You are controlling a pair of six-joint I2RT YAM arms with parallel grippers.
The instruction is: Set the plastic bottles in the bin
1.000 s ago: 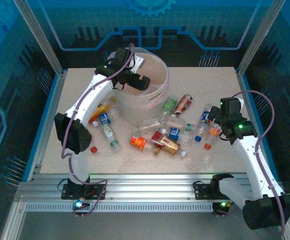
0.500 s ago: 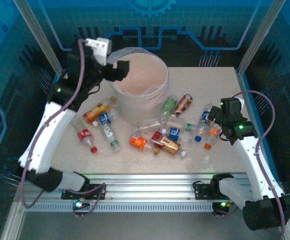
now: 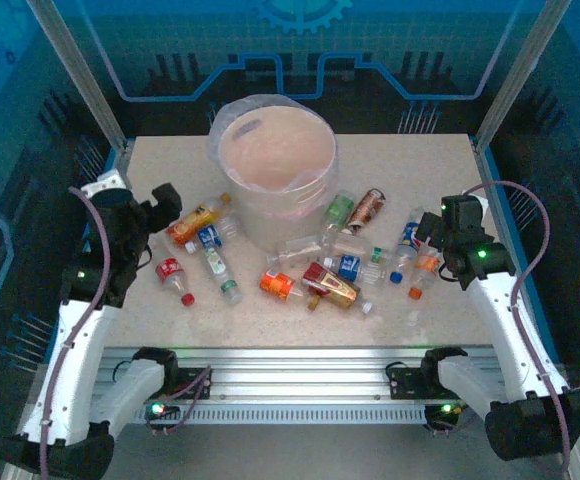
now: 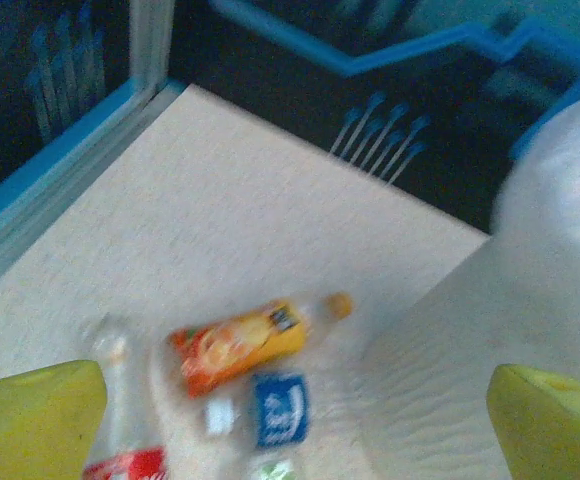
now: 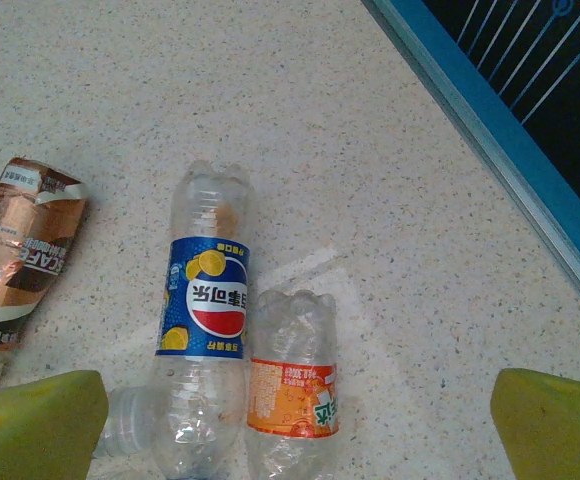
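Left arm has swung off the bin [image 3: 282, 222] since half a second ago. Back then its gripper was up at the rim; now the left gripper [image 3: 163, 197] hangs out to the bin's left, over the table [image 3: 410, 160]. The right arm hasn't budged.

Both sets of jaws are spread wide with nothing pinched in them. The right gripper [image 3: 432, 228] sits well off to the bin's right, over a Pepsi bottle [image 5: 206, 300] and an orange-label bottle [image 5: 291, 397].

Hard-to-see stuff:
- The left wrist view is smeared, so labels barely read.
- A red-label bottle [image 4: 120, 452] runs off the bottom of that view.
- In the right wrist view both bottles under the jaws are cut off at the bottom, and a copper-label bottle [image 5: 22, 255] is clipped at the left.
- The bin's inside just looks pinkish from above, so I can't tell what's in it.

Counts: four plastic bottles lie to the bin's left, one of them an orange-juice bottle [image 4: 242, 345] with its cap end just beside the bin wall. Roughly eleven more are piled in front and to the right, but they overlap, so that number is shaky. There are no loose caps.

Room: the left gripper is near the blue side rail [image 3: 98, 215] left of the bin. There's bare table on either side of the bin toward the back, and along the near edge.
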